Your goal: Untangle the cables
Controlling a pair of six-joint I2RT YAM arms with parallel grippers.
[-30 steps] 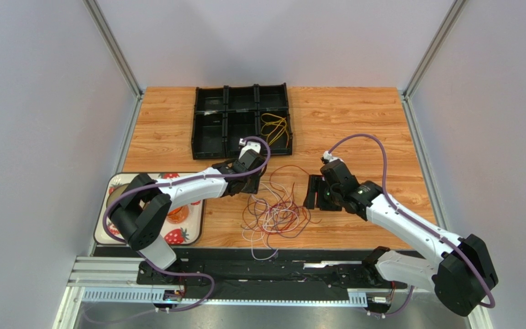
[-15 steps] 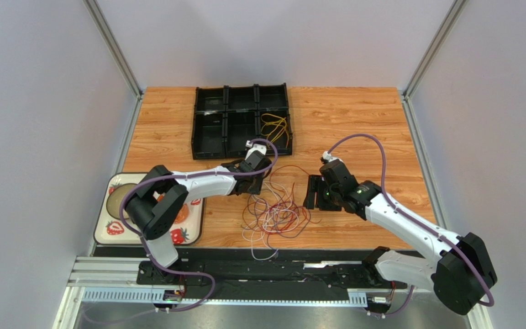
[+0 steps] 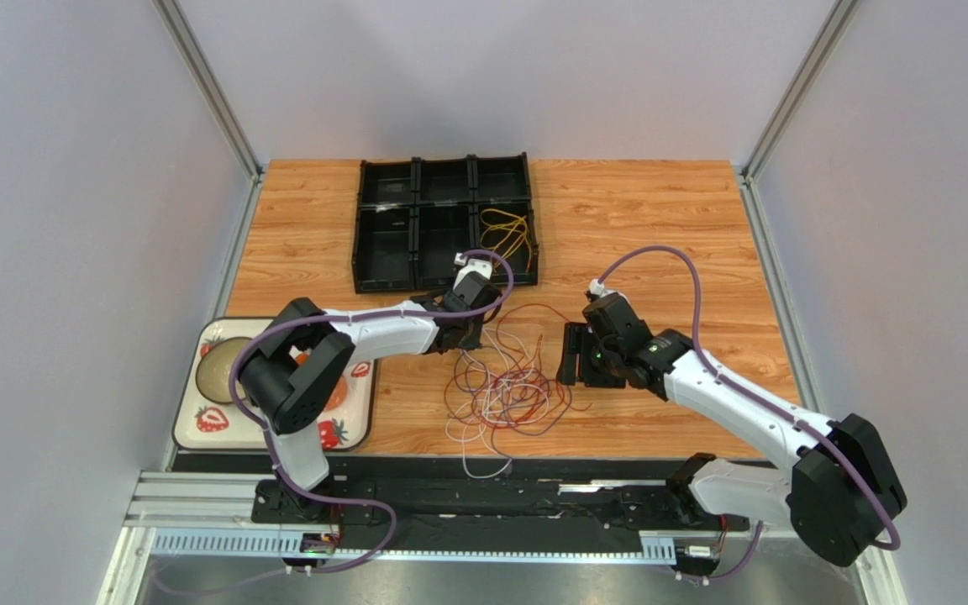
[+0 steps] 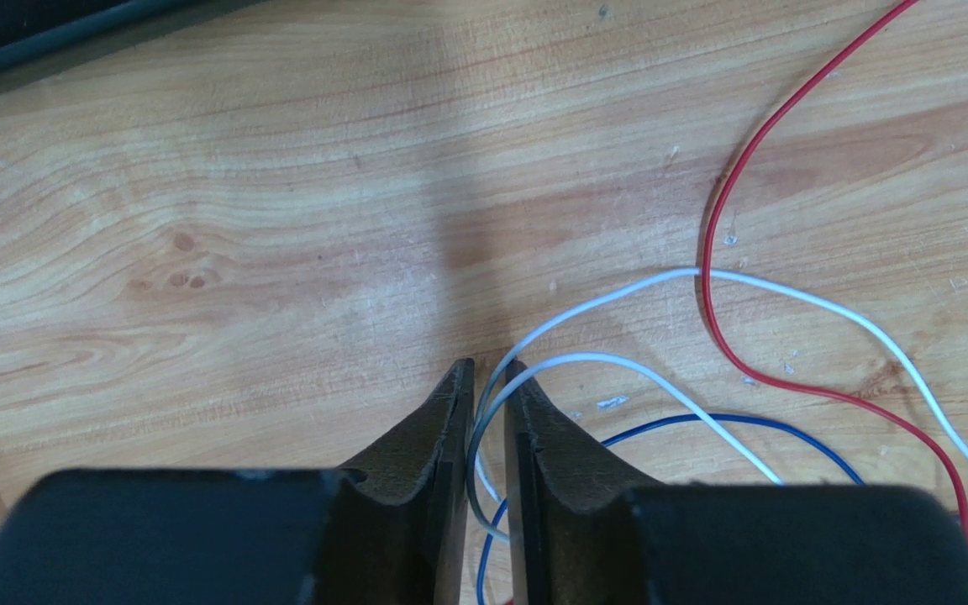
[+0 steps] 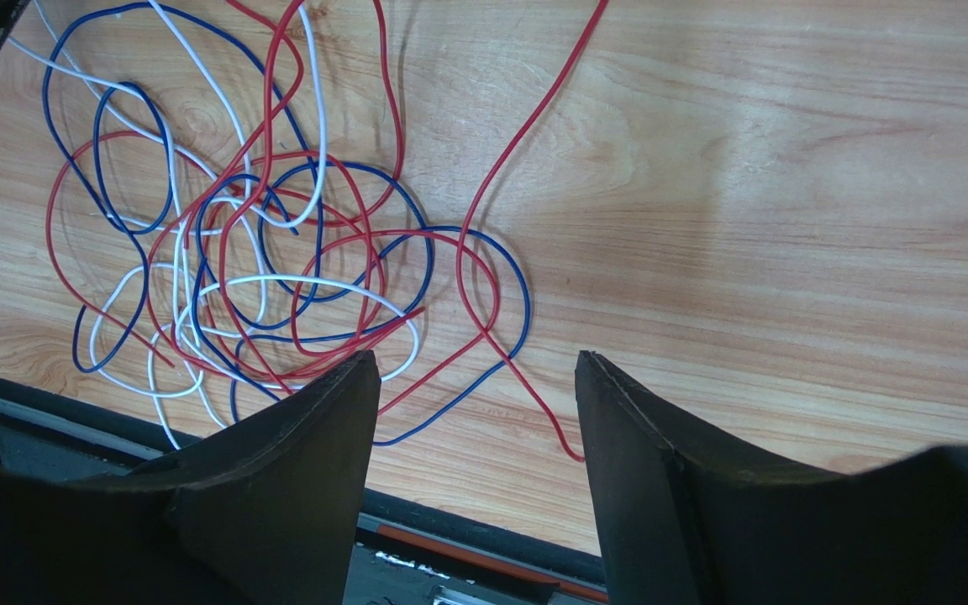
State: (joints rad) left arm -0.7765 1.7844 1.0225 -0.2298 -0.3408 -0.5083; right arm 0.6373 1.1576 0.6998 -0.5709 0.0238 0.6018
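White strand threads the narrow slot between the jaws of the left gripper. The jaws stand nearly together, but I cannot tell whether they actually pinch it. The right gripper hangs wide open and empty just beside the heap's right flank.

The main risk, as I judge it, is that this strand is not free. It bends out of the jaws as a loop, passes under a red strand and runs back into the knot of cables. A pull would likely drag the whole heap along or draw its loops tighter, since nothing pins the rest down. A thin wire could also slip out of a loose pinch.

The heap lies mid-tabletop, nearer the near edge than the far one, between the two grippers. It has no single heading. Its mass is slightly longer from the far edge toward the near edge, with pale loose ends trailing toward the near edge and one red loop arching toward the far edge.
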